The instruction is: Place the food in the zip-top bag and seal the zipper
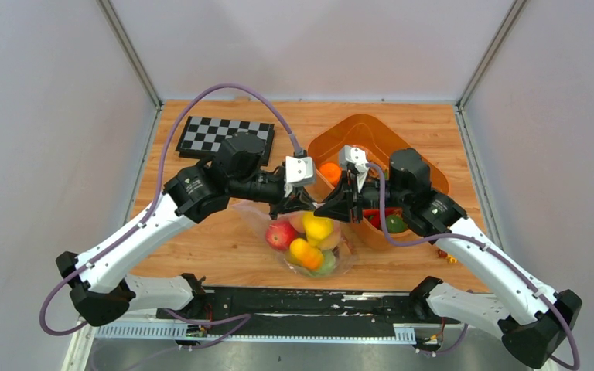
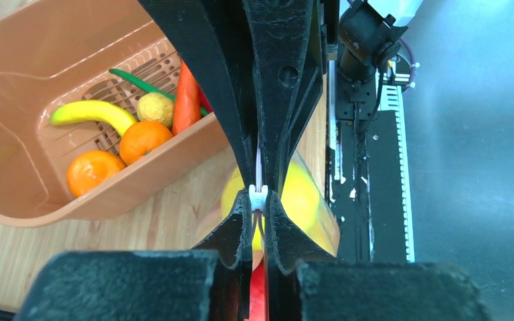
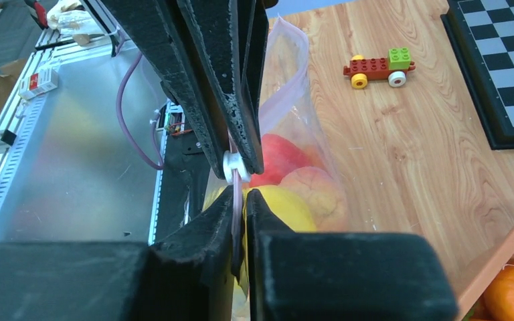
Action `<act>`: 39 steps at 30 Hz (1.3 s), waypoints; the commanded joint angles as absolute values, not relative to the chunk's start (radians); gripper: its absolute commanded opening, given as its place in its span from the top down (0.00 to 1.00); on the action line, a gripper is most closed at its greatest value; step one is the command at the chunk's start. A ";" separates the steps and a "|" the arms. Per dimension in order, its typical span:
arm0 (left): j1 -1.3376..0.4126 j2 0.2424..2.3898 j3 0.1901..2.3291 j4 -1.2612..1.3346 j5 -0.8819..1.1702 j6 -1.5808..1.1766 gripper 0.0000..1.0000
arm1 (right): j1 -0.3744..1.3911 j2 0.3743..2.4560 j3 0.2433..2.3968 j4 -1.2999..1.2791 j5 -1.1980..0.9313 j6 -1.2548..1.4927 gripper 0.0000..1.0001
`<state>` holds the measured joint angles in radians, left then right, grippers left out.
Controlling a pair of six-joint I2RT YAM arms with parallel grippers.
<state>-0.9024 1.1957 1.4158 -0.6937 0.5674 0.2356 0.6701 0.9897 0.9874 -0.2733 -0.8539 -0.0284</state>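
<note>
The zip-top bag (image 1: 339,255) lies at the near middle of the table with its mouth held up. Inside it are the food items: a red apple (image 1: 280,233), a yellow fruit (image 1: 318,226), a peach (image 3: 321,190) and a green fruit (image 1: 326,263). My left gripper (image 2: 260,204) is shut on the zipper's white slider (image 2: 260,195) at the bag's mouth. My right gripper (image 3: 239,200) is shut on the zipper strip (image 3: 236,190) right against it. The two grippers (image 1: 309,205) (image 1: 329,207) meet tip to tip above the bag.
The orange tub (image 1: 433,174) stands at the back right and holds a banana (image 2: 94,112), oranges (image 2: 144,139) and a carrot (image 2: 187,100). A checkerboard (image 1: 228,135) lies at the back left. A wheeled block toy (image 3: 378,65) sits on the wood beyond the bag.
</note>
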 commanded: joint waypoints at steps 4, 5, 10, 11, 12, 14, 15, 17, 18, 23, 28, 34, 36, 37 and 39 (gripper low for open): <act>-0.904 1.147 1.382 -0.629 0.529 0.224 1.00 | 0.677 0.926 0.970 -0.201 -0.780 -0.024 1.00; -0.904 1.137 1.371 -0.632 0.513 0.225 1.00 | 0.677 0.906 0.951 -0.181 -0.758 -0.014 1.00; -0.904 1.086 1.313 -0.639 0.435 0.232 1.00 | 0.677 0.828 0.868 -0.133 -0.700 0.032 1.00; -0.904 1.080 1.310 -0.644 0.425 0.234 0.99 | 0.677 0.823 0.861 -0.134 -0.692 0.040 1.00; -0.903 1.075 1.308 -0.653 0.415 0.237 0.99 | 0.677 0.819 0.855 -0.135 -0.686 0.047 1.00; -0.904 1.072 1.307 -0.674 0.394 0.250 0.98 | 0.677 0.812 0.845 -0.132 -0.679 0.057 1.00; -0.904 1.070 1.307 -0.687 0.379 0.257 0.98 | 0.677 0.808 0.839 -0.128 -0.671 0.063 1.00; -0.903 1.069 1.303 -0.716 0.358 0.268 0.98 | 0.677 0.796 0.825 -0.111 -0.653 0.072 1.00; -0.903 1.066 1.297 -0.726 0.348 0.271 0.98 | 0.677 0.783 0.816 -0.100 -0.637 0.080 1.00; -0.904 1.028 1.271 -0.750 0.297 0.275 0.98 | 0.678 0.738 0.768 -0.049 -0.530 0.113 1.00; -0.904 0.976 1.261 -0.764 0.252 0.270 0.97 | 0.676 0.697 0.742 -0.030 -0.443 0.120 1.00; -0.904 0.938 1.235 -0.782 0.213 0.264 0.97 | 0.676 0.730 0.768 -0.057 -0.506 0.131 1.00; -0.903 0.926 1.230 -0.776 0.214 0.254 0.97 | 0.676 0.746 0.780 -0.063 -0.546 0.140 1.00; -0.904 0.922 1.229 -0.766 0.219 0.246 0.97 | 0.676 0.753 0.787 -0.063 -0.577 0.141 1.00; -0.904 0.917 1.228 -0.740 0.238 0.235 0.97 | 0.676 0.785 0.820 -0.083 -0.627 0.131 1.00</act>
<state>-0.9092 0.9524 1.2274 -0.7483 0.2508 0.2489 0.6804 0.7540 0.7422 -0.0956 -0.5507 0.1215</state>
